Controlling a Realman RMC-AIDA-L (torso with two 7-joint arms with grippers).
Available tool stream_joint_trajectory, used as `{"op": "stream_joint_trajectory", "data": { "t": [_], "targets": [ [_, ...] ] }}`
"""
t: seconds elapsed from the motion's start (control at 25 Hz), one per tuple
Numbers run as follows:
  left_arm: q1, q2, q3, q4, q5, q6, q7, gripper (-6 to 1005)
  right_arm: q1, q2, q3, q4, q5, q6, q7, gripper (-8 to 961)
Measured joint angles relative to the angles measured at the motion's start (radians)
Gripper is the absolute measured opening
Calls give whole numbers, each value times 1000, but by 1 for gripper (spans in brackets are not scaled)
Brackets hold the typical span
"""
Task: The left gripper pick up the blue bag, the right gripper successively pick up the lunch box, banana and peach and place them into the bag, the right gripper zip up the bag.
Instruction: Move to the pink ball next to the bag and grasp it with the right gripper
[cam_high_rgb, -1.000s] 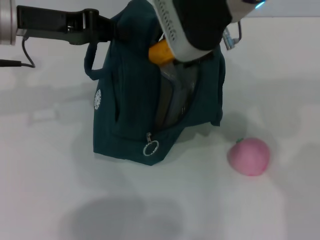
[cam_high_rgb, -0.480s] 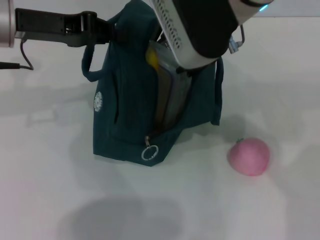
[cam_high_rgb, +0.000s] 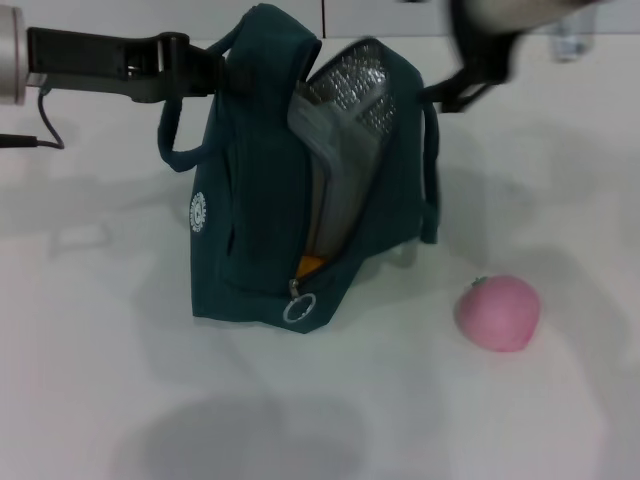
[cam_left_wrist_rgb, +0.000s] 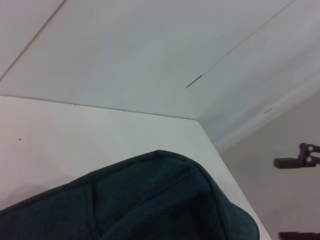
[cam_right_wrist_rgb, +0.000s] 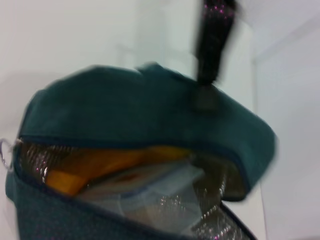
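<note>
L tool (cam_high_rgb: 215, 62) is clamped on the top edge of the blue bag (cam_high_rgb: 255, 215), by the handle on its own side, holding the bag upright on the white surface (cam_high_rgb: 90, 380). The bag's mouth gapes open away from the L tool, w/ silver lining showing. The lunch box (cam_high_rgb: 330, 165) stands on edge inside, tilted, its top corner poking out of the opening. The banana (cam_high_rgb: 311, 265) is inside too, down low; only an orange bit peeks out just above the ring zip-pull (cam_high_rgb: 299, 310). In the R wrist view it lies alongside the box, betw. box and bag wall.

R tool (cam_high_rgb: 478, 75) is up above the bag's far handle, blurred; it's wide open.

The peach (cam_high_rgb: 498, 312) sits on the surface well below the R tool, apart from the bag, near its open side.
</note>
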Motion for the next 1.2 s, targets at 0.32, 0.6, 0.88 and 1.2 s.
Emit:
{"op": "stream_joint_trajectory", "data": {
  "t": [0.32,0.6,0.88,1.2],
  "targets": [
    [0,0,2,-4,1,0,2,34,-101,-4,324,7,85,-208,200,885],
    [-3,-2,5,-8,2,0,2,34,-108,-7,423,130,85,-372,425,886],
    [-2,-2,6,-11,4,0,2,35,-82,-9,404,327,78,-442,511,886],
    [-3,-2,6,-11,5,-1,8,34,-94,-11,294,393,53,-335,498,885]
  ]
}}
